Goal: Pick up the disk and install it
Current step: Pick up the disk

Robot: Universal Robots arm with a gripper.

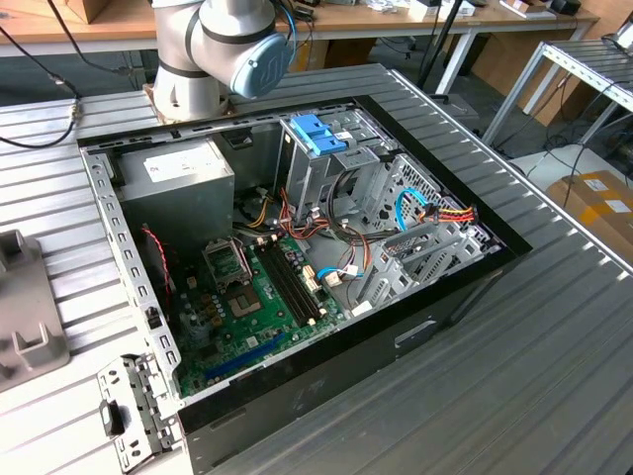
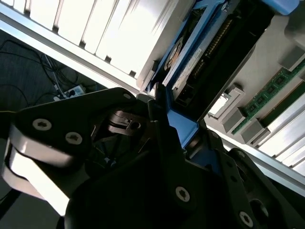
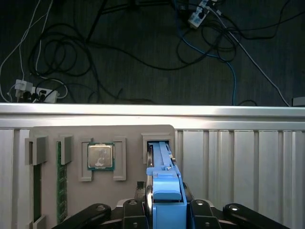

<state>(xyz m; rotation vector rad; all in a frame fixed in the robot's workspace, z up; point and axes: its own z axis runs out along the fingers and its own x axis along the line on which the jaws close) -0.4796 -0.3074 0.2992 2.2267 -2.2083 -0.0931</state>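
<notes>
An open black computer case (image 1: pixel 326 396) with a green motherboard (image 1: pixel 247 317) rests on a slatted aluminium table (image 1: pixel 554 346), and a grey moulded tray (image 3: pixel 128 135) holds a square silver processor chip (image 3: pixel 100 156).

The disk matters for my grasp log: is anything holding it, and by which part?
The gripper holds the disk by its blue end tab, jaws closed either side; the disk stands on edge in the grey tray.

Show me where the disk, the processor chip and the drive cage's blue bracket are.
disk (image 3: pixel 167 195): first wrist view, on its blue end tab.
processor chip (image 3: pixel 100 156): first wrist view, middle of its metal lid.
blue bracket (image 1: pixel 315 137): exterior view, on its top face.
</notes>
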